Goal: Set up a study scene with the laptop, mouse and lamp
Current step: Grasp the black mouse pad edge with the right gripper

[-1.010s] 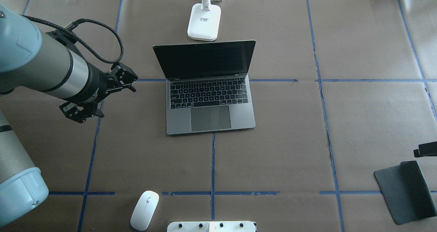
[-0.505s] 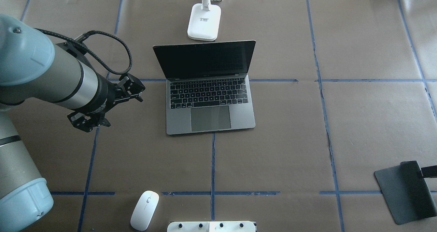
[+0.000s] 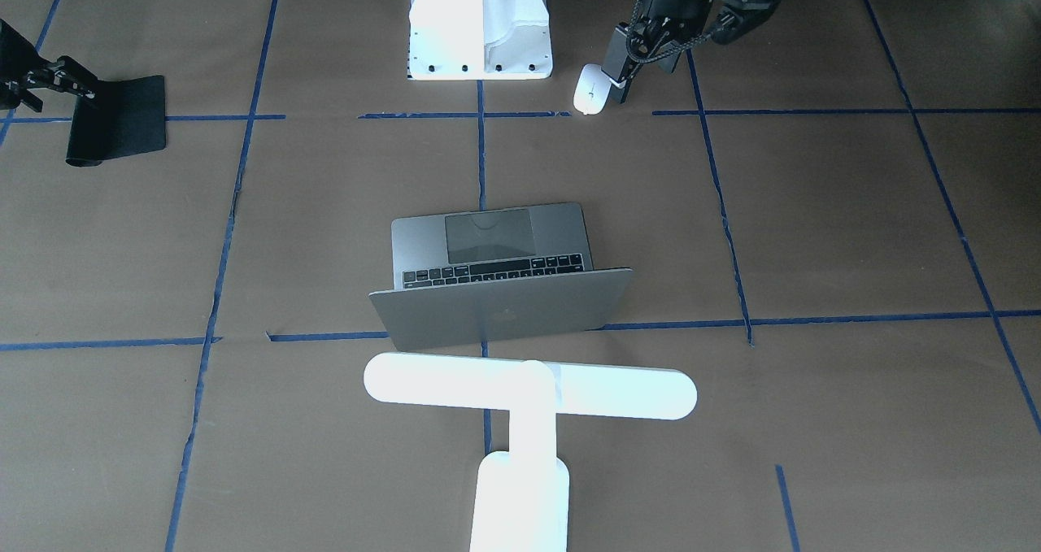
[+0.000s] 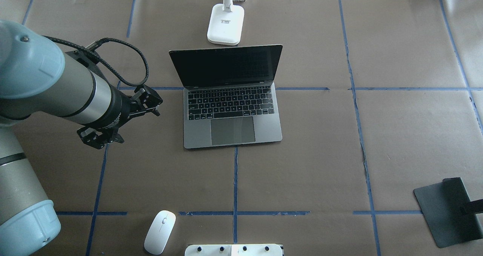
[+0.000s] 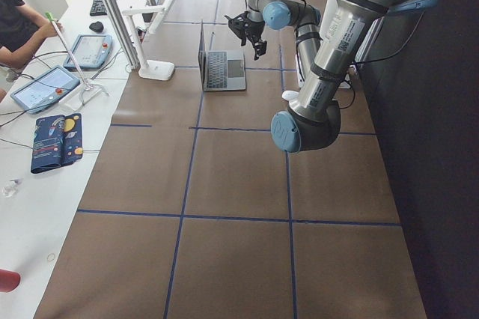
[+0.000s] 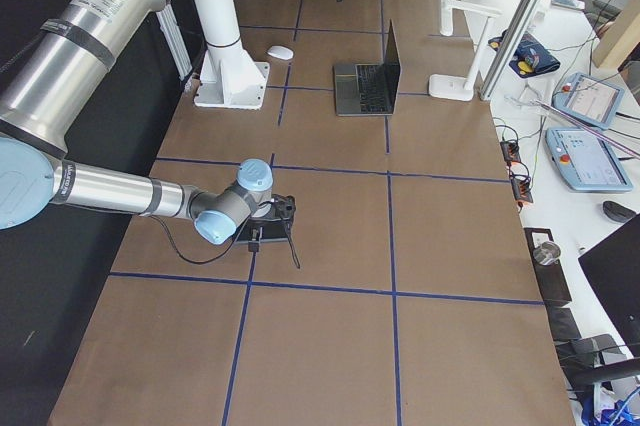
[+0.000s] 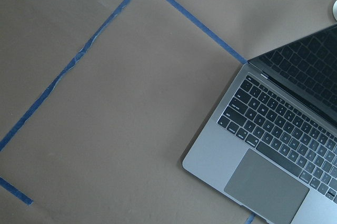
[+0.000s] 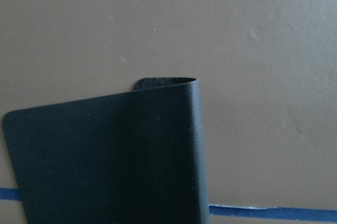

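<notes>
Jaws on my left gripper [image 4: 130,121] stand wide apart and empty, hovering over brown paper [image 4: 320,154] left of the open laptop [image 4: 233,116] at mid-frame in the overhead view. My right gripper [image 3: 77,84] sits at the edge of the black mat [image 3: 122,117], upper left in the front view; its jaws stand wide open. The mouse [image 4: 160,232] lies near the overhead's bottom edge, and the lamp [image 4: 225,24] stands above the laptop's screen.

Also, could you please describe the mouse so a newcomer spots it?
Start at the open laptop mid-table and come toward the robot's edge, to the white bolted pedestal. The mouse lies left of it: a small smooth oval, not boxy.
</notes>
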Robot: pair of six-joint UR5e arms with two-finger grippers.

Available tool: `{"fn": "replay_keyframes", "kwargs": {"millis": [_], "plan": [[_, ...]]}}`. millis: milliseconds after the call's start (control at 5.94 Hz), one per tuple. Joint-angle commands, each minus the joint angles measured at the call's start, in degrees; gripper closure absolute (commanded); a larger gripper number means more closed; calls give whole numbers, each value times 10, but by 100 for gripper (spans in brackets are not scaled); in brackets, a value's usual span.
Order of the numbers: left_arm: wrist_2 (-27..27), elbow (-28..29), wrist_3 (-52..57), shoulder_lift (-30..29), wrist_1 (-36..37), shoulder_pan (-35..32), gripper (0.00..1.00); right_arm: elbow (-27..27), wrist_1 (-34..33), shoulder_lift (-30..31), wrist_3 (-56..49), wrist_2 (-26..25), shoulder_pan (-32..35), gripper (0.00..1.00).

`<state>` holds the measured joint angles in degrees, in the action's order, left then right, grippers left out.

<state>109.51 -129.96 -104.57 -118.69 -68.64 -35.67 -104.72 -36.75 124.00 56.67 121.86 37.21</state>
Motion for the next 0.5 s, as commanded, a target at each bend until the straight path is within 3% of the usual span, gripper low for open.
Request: {"fn": "replay_keyframes", "kwargs": {"millis": [0,168,337], "plan": [[0,1,2,3,0,3,0,19,0,-7,0,-7,-29,1],[0,1,4,5,0,3,0,19,0,-7,0,-7,-34,3],[0,2,4,6,0,4,0,20,0,-8,0,-7,-38,15]]}}
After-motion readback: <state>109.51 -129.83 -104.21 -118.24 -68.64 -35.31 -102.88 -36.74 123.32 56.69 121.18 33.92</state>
